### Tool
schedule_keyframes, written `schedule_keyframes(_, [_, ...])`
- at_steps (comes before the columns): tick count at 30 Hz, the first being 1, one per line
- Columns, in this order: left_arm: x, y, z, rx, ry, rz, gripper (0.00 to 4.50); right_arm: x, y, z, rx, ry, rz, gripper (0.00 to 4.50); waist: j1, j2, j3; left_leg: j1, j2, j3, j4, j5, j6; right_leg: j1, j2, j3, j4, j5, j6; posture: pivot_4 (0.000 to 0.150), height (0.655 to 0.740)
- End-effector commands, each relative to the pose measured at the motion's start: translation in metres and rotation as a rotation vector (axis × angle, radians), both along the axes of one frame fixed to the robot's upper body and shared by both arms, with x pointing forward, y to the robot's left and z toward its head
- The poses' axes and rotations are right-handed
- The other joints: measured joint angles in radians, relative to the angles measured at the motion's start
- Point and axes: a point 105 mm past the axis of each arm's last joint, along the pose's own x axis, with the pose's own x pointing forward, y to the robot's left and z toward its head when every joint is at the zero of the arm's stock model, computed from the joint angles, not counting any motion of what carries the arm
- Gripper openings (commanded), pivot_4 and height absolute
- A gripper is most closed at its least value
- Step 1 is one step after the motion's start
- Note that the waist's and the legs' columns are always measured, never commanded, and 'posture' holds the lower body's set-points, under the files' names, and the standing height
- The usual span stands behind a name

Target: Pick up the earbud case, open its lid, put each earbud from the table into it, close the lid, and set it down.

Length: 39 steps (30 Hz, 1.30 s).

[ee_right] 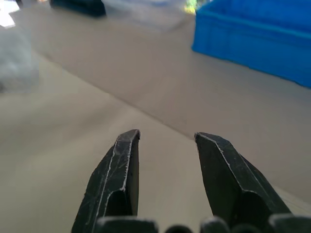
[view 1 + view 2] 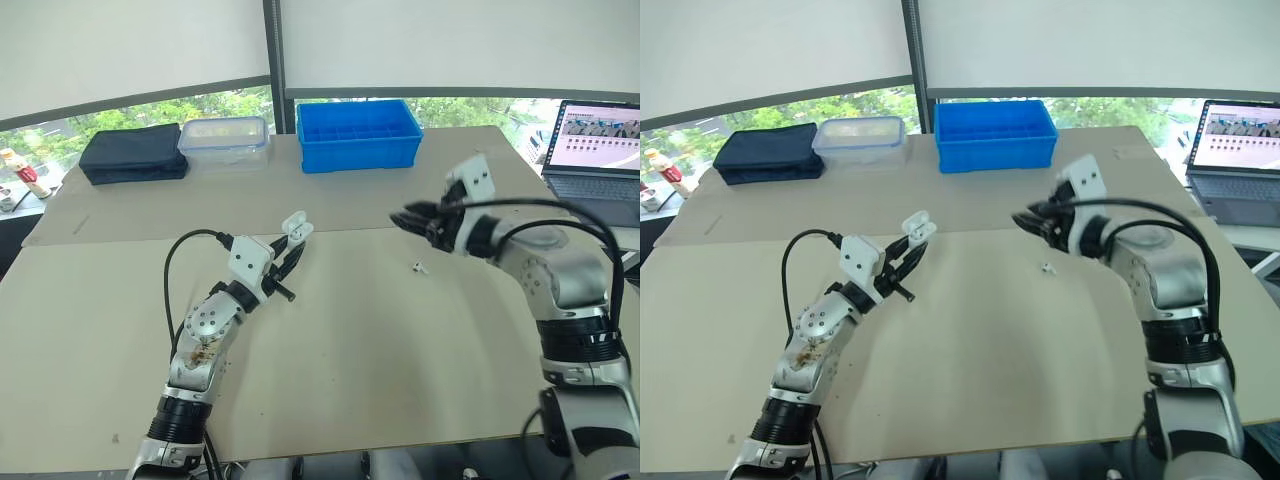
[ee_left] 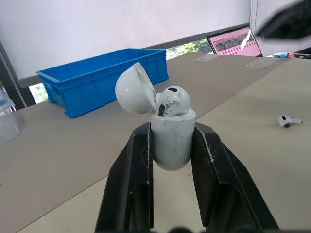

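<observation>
Earbud [image 2: 419, 266] lay on the desk [image 2: 350, 380] just near-right of the right fingers [image 1: 116, 179], which stood apart and empty; left fingers [image 3: 131, 184] clamped the raised, open-lidded earbud case [image 3: 172, 138] farther left

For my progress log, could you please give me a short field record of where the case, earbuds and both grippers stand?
earbud case: held off the table by left gripper, jaws shut on it
lid: open
seated earbud: one, in the case
loose earbud: one, on the table
right gripper: jaws open, empty
left to do: seat loose earbud, close lid, set down
</observation>
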Motion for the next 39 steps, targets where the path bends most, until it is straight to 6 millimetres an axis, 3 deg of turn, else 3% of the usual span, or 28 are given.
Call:
schedule_keyframes(1, [-0.004,-0.001,0.015,-0.005,-0.055,-0.010,0.59,0.000,-0.008,-0.009,-0.106,-0.056,0.076,2.04,-0.002,0.000,0.000,0.000,0.000,0.000,0.000,0.000,0.000,0.000,0.000,0.000,0.000,0.000,0.000,0.150,0.7400])
schedule_keyframes(6, [-0.004,-0.005,0.015,0.002,-0.055,-0.024,0.59,0.003,-0.014,-0.030,-0.138,-0.003,0.129,2.04,-0.004,0.000,0.000,0.001,0.001,0.001,0.000,0.000,0.000,0.000,0.001,0.002,-0.001,0.000,0.000,0.150,0.7400])
schedule_keyframes(14, [-0.006,-0.006,0.016,0.006,-0.057,-0.029,0.59,0.015,-0.022,-0.049,-0.215,0.020,0.146,2.04,-0.001,0.000,0.000,0.000,0.001,0.001,0.000,0.003,-0.005,0.000,0.000,0.002,-0.002,0.000,0.000,0.150,0.7400])
schedule_keyframes(27, [-0.009,-0.006,0.015,0.006,-0.054,-0.024,0.59,0.019,-0.026,-0.062,-0.216,0.085,0.150,2.04,-0.002,0.000,0.000,0.001,0.001,0.001,0.000,0.003,-0.005,0.000,0.000,0.003,-0.002,0.001,0.001,0.150,0.7400])
schedule_keyframes(33, [-0.007,-0.008,0.016,0.004,-0.057,-0.025,0.59,0.022,-0.031,-0.059,-0.213,0.083,0.129,0.33,-0.001,0.000,0.000,0.001,0.001,0.002,0.000,0.003,-0.005,0.001,0.000,0.003,-0.002,0.001,0.001,0.150,0.7400])
schedule_keyframes(39, [-0.005,-0.012,0.017,-0.007,-0.061,-0.027,0.59,0.014,-0.039,-0.052,-0.212,0.103,0.161,0.33,0.000,0.000,0.000,0.001,0.000,0.002,0.000,0.003,-0.005,0.001,0.000,0.003,-0.002,0.001,0.001,0.150,0.7400])
